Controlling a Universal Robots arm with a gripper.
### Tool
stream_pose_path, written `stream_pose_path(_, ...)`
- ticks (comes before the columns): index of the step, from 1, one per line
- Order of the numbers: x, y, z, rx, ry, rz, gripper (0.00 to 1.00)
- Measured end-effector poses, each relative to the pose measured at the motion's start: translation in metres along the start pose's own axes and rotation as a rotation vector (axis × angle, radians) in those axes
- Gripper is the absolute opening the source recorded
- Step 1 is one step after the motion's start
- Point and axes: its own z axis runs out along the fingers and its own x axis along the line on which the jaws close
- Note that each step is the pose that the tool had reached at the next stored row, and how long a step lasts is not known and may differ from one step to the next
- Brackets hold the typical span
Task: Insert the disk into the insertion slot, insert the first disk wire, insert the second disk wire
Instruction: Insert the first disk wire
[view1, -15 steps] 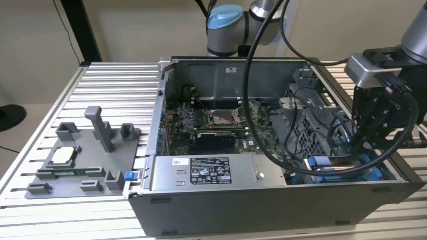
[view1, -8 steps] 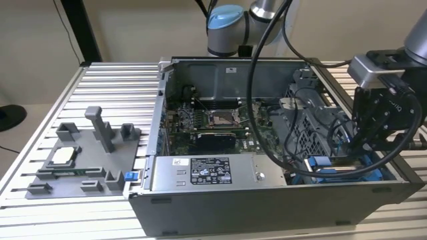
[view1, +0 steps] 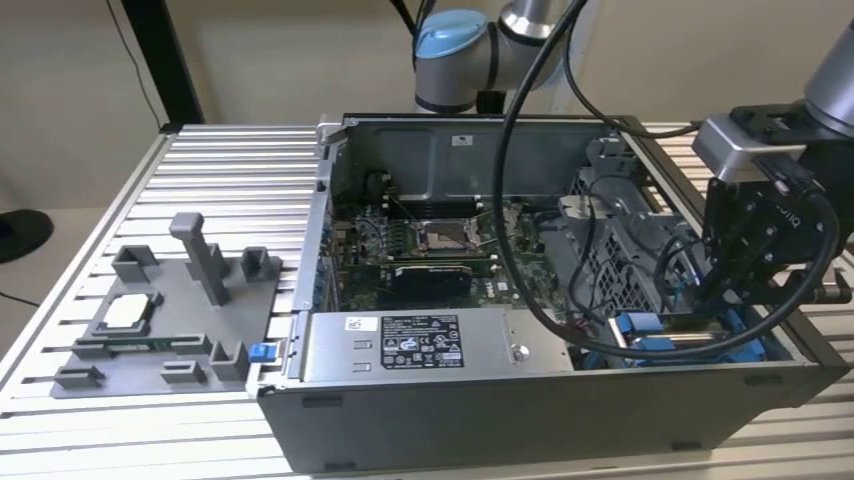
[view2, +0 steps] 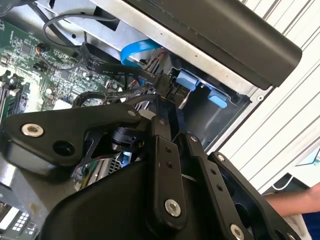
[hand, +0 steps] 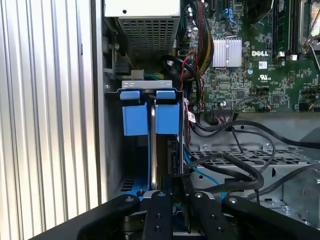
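Tight corner, you've barely got room: the black cable loops (hand: 235, 167) crowd right beside the blue-framed silver disk (hand: 167, 120) sitting in the grey sheet-metal drive bay (hand: 114, 150), and the silver box with the sticker (view1: 334, 350) walls off one side. Open space over the green motherboard (view1: 400, 240).

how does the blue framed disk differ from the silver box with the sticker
The disk is smaller than the silver box. The disk has a blue frame; the silver box is bare metal with a sticker. The disk sits at the exterior view's right, the silver box mid-case. Both are inside the case.
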Motion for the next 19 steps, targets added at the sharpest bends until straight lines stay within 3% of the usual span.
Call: stream_pose_path(19,-0.0003,-0.0013,0.0059,0.0000,-0.0001,0.000,0.00)
